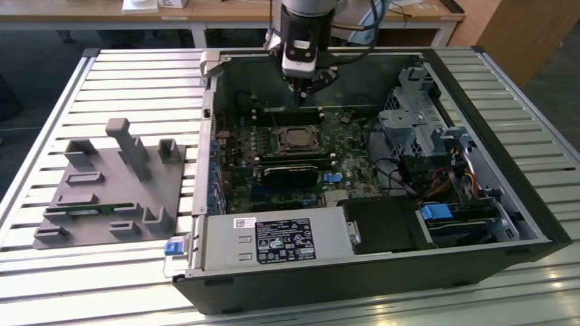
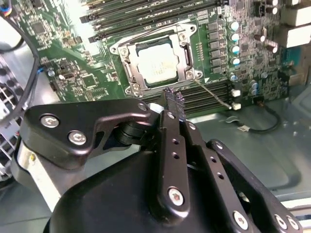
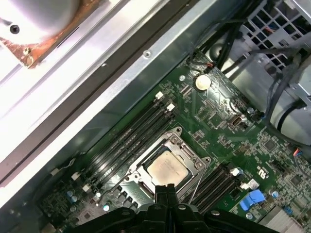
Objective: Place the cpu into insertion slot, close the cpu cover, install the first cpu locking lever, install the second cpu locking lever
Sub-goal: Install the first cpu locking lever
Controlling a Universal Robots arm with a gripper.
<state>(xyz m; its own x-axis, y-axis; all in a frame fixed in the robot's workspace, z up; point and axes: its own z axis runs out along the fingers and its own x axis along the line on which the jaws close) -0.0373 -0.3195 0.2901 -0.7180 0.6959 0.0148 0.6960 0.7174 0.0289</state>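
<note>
Cpu [image 2: 158, 65], a small flat silvery-grey chip, sits in the dark metal-rimmed insertion slot [image 2: 131, 62] at the green board's [image 2: 73, 73] middle: light, stiff, probably fragile, best held by edges. Black gripper [image 2: 172, 99] hovers near, fingers together.

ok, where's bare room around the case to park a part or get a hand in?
Bare table slats between the grey fixture and the table's far edge, and in front of the fixture. Inside the case, a floor strip between board and wall. Crowded: socket hemmed by memory slots, gripper above them, cables by the drive cage.
</note>
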